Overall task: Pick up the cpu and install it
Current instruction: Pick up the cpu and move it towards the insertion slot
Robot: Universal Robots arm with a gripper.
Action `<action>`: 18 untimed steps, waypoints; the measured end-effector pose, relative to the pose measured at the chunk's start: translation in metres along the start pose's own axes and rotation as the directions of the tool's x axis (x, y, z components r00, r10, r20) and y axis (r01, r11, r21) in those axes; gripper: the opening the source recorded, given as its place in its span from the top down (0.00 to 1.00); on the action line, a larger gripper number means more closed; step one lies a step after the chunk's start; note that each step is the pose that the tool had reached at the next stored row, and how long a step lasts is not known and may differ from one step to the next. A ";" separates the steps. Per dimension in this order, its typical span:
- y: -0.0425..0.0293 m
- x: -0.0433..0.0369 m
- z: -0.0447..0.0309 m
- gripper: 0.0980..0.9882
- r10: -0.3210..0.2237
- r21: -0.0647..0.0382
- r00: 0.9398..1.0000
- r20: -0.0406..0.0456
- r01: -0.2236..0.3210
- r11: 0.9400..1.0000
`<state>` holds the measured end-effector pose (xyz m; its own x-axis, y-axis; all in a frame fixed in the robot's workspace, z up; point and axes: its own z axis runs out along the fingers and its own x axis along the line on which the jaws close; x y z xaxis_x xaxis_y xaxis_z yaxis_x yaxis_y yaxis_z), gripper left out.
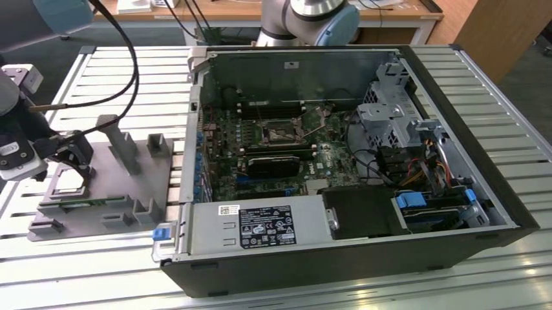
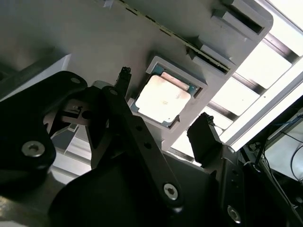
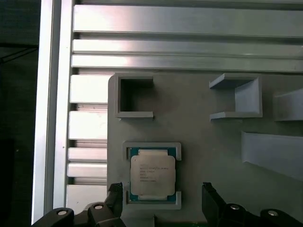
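At nine o'clock in the exterior view, the gripper [image 1: 76, 161] points down over the grey fixture plate [image 1: 116, 194], jaws spread wide and holding nothing. Its fingers [image 3: 210, 198] flank the framed pocket where the cpu [image 3: 152, 173] lies flat, untouched. Toward three o'clock, beyond the plate's edge, stands the open computer case [image 1: 345, 161].

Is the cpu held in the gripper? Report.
No: in the first wrist view the cpu lies in a pocket of the grey fixture, the open gripper straddling it.

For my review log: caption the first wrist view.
Open gripper flanking the cpu, which lies in a grey fixture pocket.
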<state>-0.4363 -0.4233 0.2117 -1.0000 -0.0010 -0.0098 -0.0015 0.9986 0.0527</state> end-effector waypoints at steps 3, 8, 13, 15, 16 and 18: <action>0.0006 0.0008 0.0052 0.26 0.000 0.000 1.000 0.000 0.000 1.000; 0.0023 0.0031 0.0127 0.26 0.000 0.000 1.000 0.000 0.000 1.000; 0.0036 0.0046 0.0179 0.26 0.000 0.000 1.000 0.000 0.000 1.000; 0.0040 0.0053 0.0198 0.26 0.000 0.000 1.000 0.000 0.000 1.000; 0.0043 0.0054 0.0206 0.26 0.000 0.000 1.000 0.000 0.000 1.000; 0.0046 0.0059 0.0222 0.27 0.000 0.000 1.000 0.000 0.000 1.000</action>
<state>-0.4420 -0.4176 0.1897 -1.0000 -0.0010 -0.0098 -0.0015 0.9986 0.0527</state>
